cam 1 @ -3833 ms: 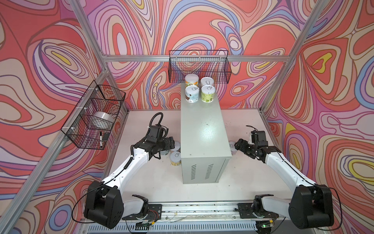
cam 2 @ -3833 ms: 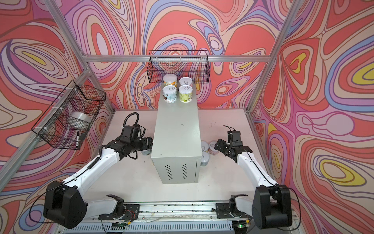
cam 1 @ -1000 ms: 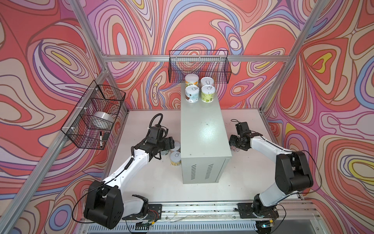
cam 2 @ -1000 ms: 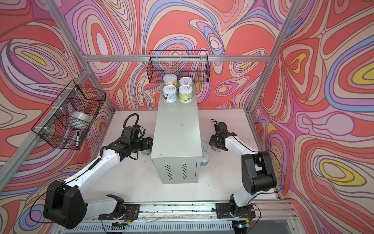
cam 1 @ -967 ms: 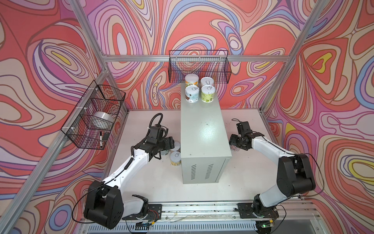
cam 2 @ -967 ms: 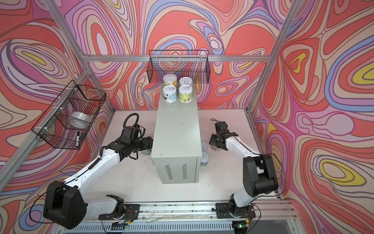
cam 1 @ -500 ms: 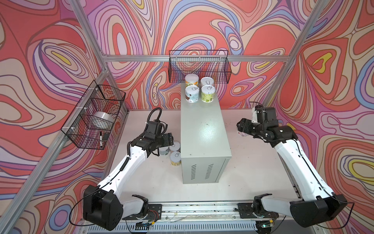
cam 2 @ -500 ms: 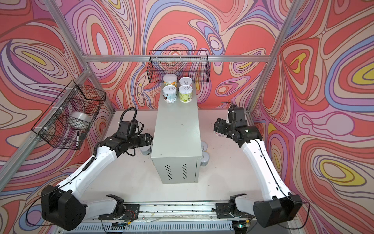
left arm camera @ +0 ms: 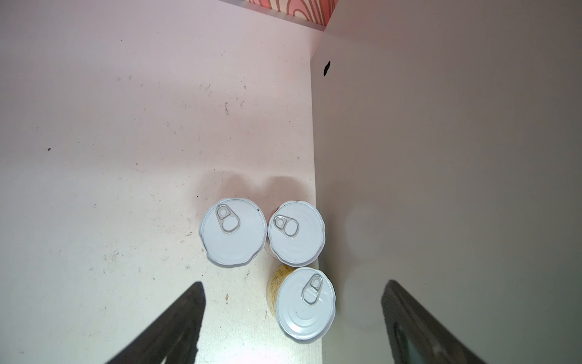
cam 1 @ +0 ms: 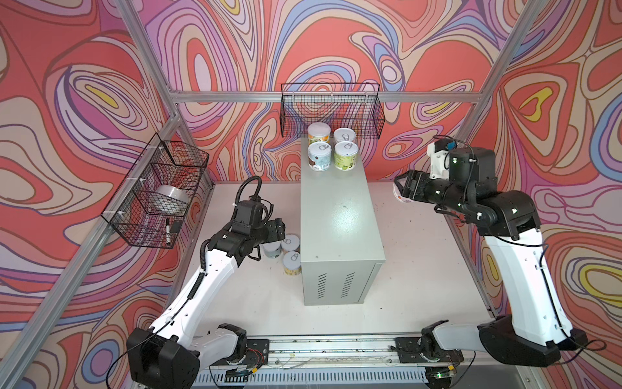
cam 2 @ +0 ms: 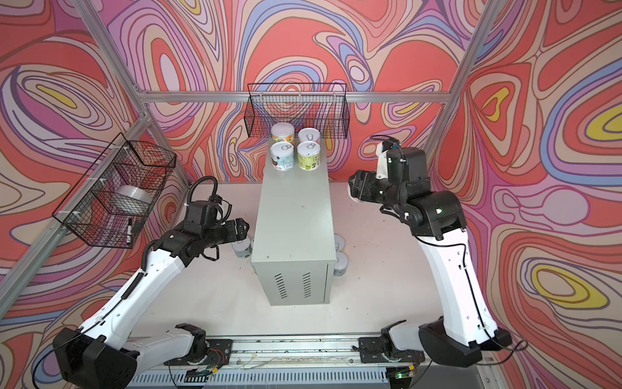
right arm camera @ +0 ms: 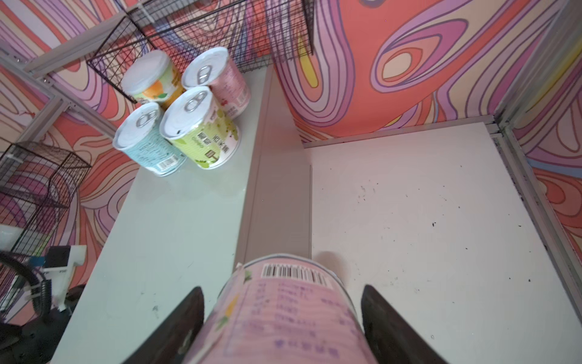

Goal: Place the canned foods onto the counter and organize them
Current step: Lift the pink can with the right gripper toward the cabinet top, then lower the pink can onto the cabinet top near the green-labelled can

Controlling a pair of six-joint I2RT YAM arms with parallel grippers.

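- My right gripper (cam 1: 404,188) is clamped on the pink can (right arm camera: 283,315). It holds the can in the air just off the side edge of the counter (cam 1: 336,215), about level with its top. The can looks tipped, with one end pointing ahead of me.
- To do this step well, I should carry the can over the bare top ahead and turn it upright before lowering. I would set it near the four cans (cam 1: 331,151) at the far end without nudging them, and let go only once it sits flat.
- My left gripper (cam 1: 278,229) is spread wide and empty, hovering over three cans (left arm camera: 233,231) on the tabletop (left arm camera: 110,126) against the counter's wall. The yellow-labelled can (left arm camera: 304,304) is nearest below me.
- Below and behind my right gripper, two more cans (cam 2: 338,243) wait on the tabletop.
- A second ago my right arm was down at the tabletop beside the counter, and now it is up with the can. My left gripper has lifted slightly off its cans.
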